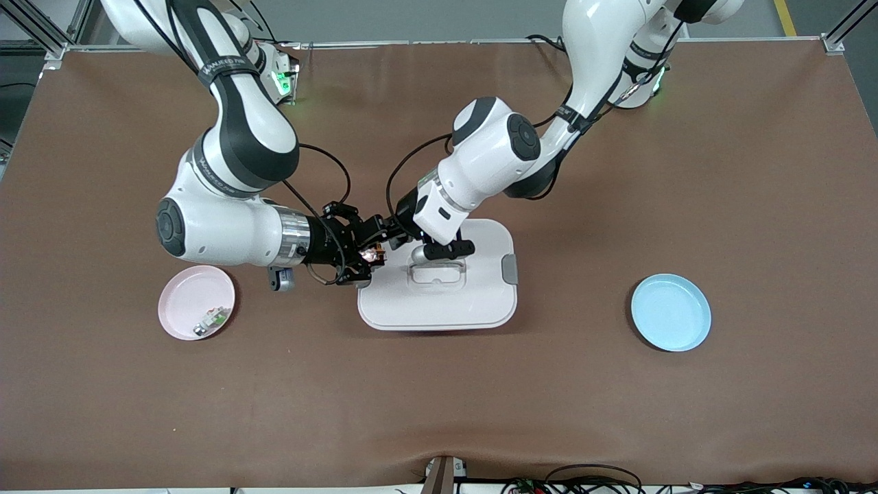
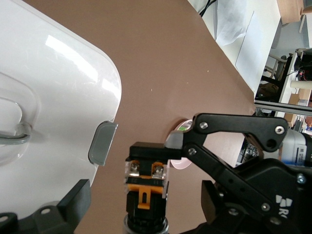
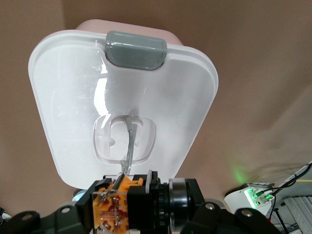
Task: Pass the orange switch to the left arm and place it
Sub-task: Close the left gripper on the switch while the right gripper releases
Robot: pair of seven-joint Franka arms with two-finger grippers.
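Note:
The orange switch [image 1: 374,255] hangs in the air over the edge of the white box [image 1: 439,307] at the right arm's end. My right gripper [image 1: 362,258] is shut on it. In the right wrist view the switch [image 3: 127,202] fills the gripper [image 3: 131,217], with the box lid [image 3: 73,97] below. My left gripper [image 1: 389,237] is open and reaches in from over the box. In the left wrist view the switch [image 2: 146,187] stands between that gripper's [image 2: 145,210] spread fingers [image 2: 73,202], clear of both, and a right finger [image 2: 234,127] comes in from beside it.
A pink plate [image 1: 185,295] with small parts [image 1: 211,320] lies at the right arm's end. A blue plate [image 1: 671,313] lies at the left arm's end. The box has grey latches [image 1: 509,268] and a recessed handle [image 1: 437,274].

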